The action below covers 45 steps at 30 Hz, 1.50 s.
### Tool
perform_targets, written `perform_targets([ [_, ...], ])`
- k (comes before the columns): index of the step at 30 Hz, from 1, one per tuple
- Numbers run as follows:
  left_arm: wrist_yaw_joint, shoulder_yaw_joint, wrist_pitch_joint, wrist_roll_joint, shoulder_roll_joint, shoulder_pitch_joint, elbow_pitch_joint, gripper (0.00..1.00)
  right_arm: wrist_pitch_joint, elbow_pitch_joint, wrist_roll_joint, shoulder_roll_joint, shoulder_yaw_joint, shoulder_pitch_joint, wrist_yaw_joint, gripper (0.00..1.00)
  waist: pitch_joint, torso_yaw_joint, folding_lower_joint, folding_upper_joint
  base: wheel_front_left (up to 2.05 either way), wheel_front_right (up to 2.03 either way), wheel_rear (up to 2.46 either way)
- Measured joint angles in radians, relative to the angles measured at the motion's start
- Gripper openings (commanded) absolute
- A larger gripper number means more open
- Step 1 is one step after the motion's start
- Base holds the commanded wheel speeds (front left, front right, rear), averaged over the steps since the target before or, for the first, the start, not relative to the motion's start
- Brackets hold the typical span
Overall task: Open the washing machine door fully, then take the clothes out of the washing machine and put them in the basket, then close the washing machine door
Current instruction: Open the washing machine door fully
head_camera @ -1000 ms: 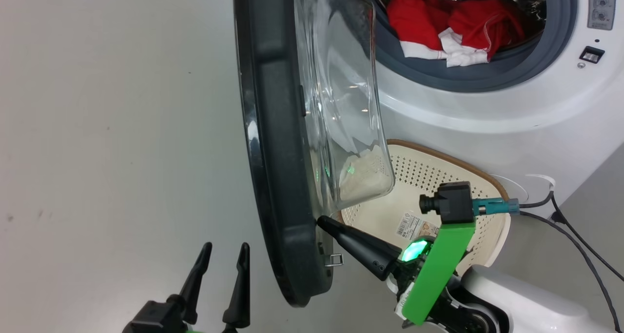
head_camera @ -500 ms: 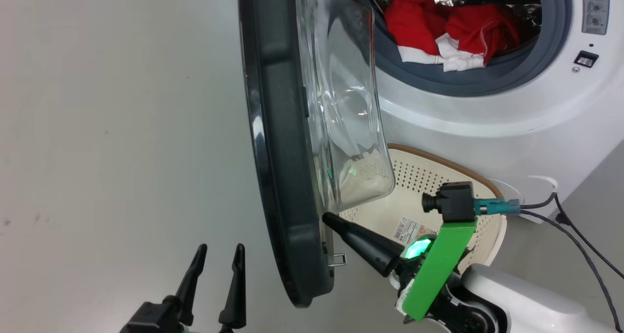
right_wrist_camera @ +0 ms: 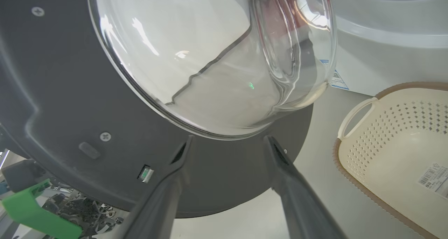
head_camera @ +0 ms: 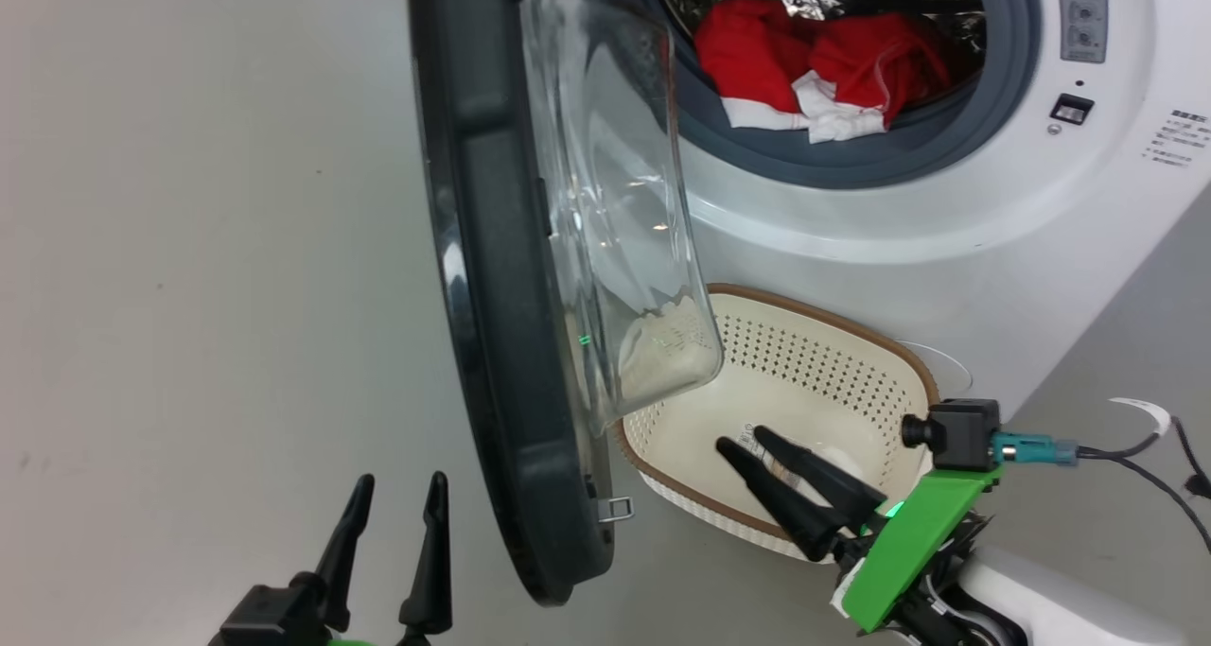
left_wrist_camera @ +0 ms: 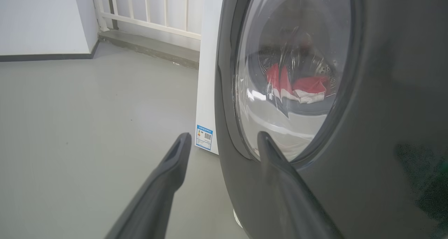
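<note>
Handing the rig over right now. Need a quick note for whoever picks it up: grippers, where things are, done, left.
The left gripper is open, empty, beside the outer face of the door.
The right gripper is open, empty, near the basket, clear of the door.
Door swung wide; whether fully, can't tell. The clothes lie in the washing machine; basket empty on the floor.
Done: door opening. Left: clothes to basket, close door.
</note>
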Motion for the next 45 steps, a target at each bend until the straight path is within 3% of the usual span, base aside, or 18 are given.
perform_targets([
  [6, -0.001, 0.021, 0.000, 0.000, 0.000, 0.000, 0.004, 1.00, -0.009, 0.079, -0.091, 0.010, -0.104, 0.047, 0.000, 1.00, 0.002, -0.028, 0.0000, 0.0000, 0.00, 0.00, 0.00],
  [9, -0.002, 0.029, 0.000, 0.002, 0.000, 0.000, 0.005, 1.00, -0.010, 0.117, -0.198, 0.038, -0.209, 0.101, 0.000, 1.00, 0.003, -0.043, 0.0000, 0.0000, 0.00, 0.00, 0.00],
  [18, -0.008, 0.042, 0.000, 0.009, 0.000, 0.000, 0.005, 1.00, -0.012, 0.155, -0.383, 0.096, -0.368, 0.209, 0.000, 1.00, -0.004, -0.063, 0.0000, 0.0000, 0.00, 0.00, 0.00],
  [20, -0.008, 0.047, 0.000, 0.009, 0.000, 0.000, 0.005, 1.00, -0.012, 0.159, -0.472, 0.114, -0.438, 0.237, 0.000, 1.00, -0.005, -0.069, 0.0000, 0.0000, 0.00, 0.00, 0.00],
  [26, -0.009, 0.052, 0.000, 0.011, 0.000, 0.001, 0.005, 1.00, -0.013, 0.147, -0.673, 0.171, -0.621, 0.305, 0.000, 1.00, -0.007, -0.078, 0.0000, 0.0000, 0.00, 0.00, 0.00],
  [37, -0.009, 0.055, 0.000, 0.018, 0.000, 0.001, 0.001, 1.00, -0.013, 0.073, -0.977, 0.258, -0.819, 0.406, 0.000, 1.00, -0.005, -0.083, 0.0000, 0.0000, 0.00, 0.00, 0.00],
  [45, -0.009, 0.057, 0.000, 0.018, 0.000, 0.001, -0.005, 1.00, -0.013, 0.020, -1.088, 0.317, -0.924, 0.464, 0.000, 1.00, -0.005, -0.082, 0.0000, 0.0000, 0.00, 0.00, 0.00],
])
